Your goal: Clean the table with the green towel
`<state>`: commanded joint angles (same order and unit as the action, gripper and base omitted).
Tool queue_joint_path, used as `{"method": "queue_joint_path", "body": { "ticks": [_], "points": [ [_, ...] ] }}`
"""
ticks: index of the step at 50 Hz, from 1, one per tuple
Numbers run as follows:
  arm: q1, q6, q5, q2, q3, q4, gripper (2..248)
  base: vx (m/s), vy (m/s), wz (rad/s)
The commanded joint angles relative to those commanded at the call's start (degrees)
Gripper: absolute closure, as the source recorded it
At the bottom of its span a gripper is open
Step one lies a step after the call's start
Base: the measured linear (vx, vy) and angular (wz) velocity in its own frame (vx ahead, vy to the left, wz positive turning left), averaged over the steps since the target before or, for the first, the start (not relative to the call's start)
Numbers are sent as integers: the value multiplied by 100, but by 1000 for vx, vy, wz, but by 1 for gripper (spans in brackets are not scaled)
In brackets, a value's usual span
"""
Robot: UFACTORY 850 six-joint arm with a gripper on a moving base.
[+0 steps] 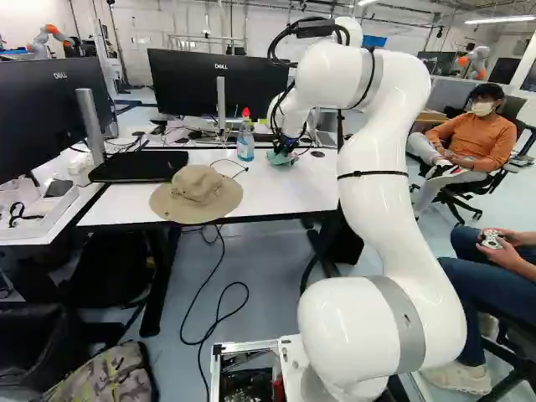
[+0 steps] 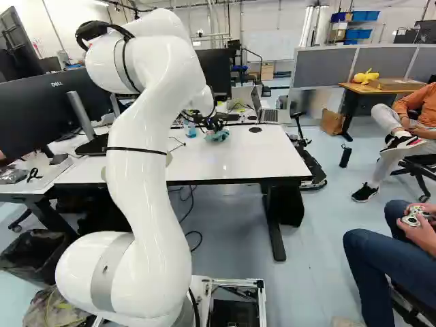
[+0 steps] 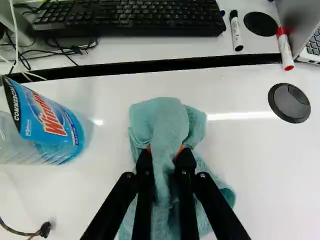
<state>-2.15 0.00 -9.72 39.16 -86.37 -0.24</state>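
Note:
The gripper point(image 1: 285, 147) is at the far part of the white table point(image 1: 293, 191), right on the green towel point(image 1: 281, 158). In the right base view the towel point(image 2: 218, 135) lies bunched on the tabletop under the wrist. Seen from the wrist, both fingers of the gripper point(image 3: 165, 157) pinch a fold of the towel point(image 3: 167, 125) between their orange tips, and loose cloth spreads on the table around and under them.
A blue cleaner bottle point(image 3: 50, 127) stands beside the gripper. A keyboard point(image 3: 125, 17), markers point(image 3: 237, 31) and a laptop point(image 2: 267, 112) lie beyond. A tan hat point(image 1: 197, 194) sits on the table's near side. A person point(image 2: 402, 266) sits right of the arm.

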Motion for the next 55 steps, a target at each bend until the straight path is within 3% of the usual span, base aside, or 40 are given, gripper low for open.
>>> {"method": "queue_joint_path", "body": {
  "ticks": [55],
  "points": [
    [-6, 0, 18, 8, -12, 0, 198, 0, 0, 0]
  ]
}}
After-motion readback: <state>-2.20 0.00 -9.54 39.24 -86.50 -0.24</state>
